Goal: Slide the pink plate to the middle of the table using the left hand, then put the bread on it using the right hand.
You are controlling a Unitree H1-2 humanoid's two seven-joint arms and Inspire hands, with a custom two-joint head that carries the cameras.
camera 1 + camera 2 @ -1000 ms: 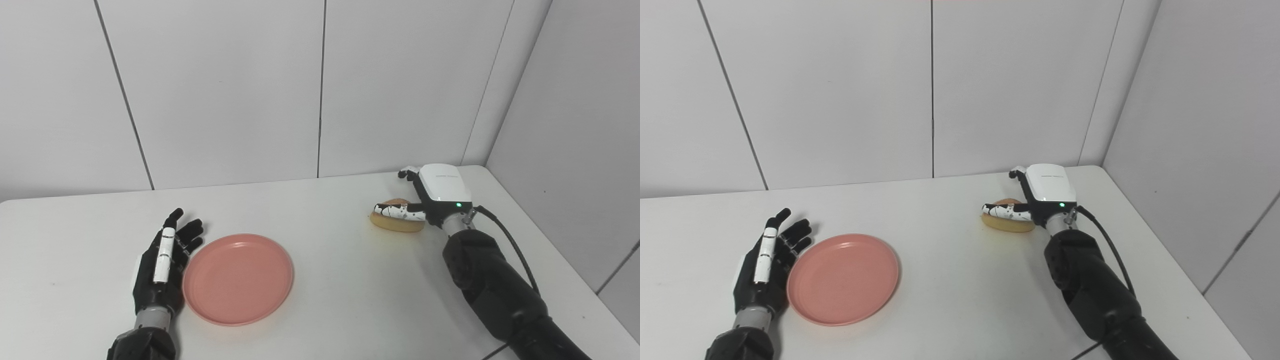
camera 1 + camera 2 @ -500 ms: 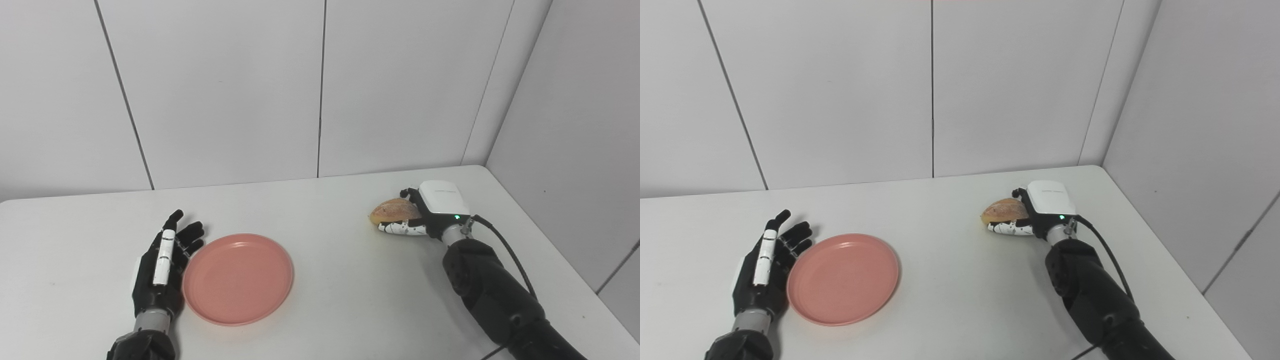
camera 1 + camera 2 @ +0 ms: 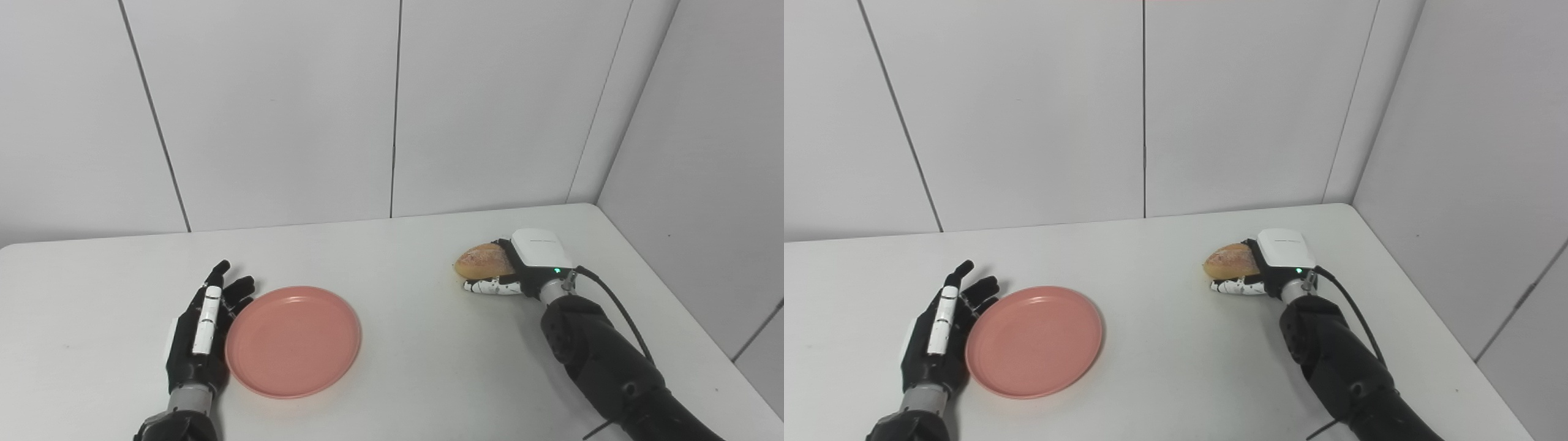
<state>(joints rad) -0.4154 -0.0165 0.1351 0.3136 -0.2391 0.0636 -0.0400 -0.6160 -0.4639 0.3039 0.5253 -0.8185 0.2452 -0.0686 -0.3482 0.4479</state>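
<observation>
The pink plate [image 3: 293, 342] lies flat on the white table [image 3: 404, 343], left of centre. My left hand [image 3: 202, 331] rests open beside the plate's left rim, palm side toward it and fingers spread; whether it touches the rim I cannot tell. On the right, my right hand [image 3: 520, 269] is shut on the golden-brown bread [image 3: 484, 261], thumb on its near side and the white back of the hand on its right. The bread [image 3: 1232, 261] is still on the table.
White wall panels close off the table's far edge, and a side wall [image 3: 704, 184] runs along the right. A black cable [image 3: 618, 312] trails from the right wrist. The table's right edge [image 3: 674, 306] lies close to the right forearm.
The right hand has closed on the bread, which has stayed in place on the table. The left hand has slid back a little beside the plate. The plate has stayed put.
</observation>
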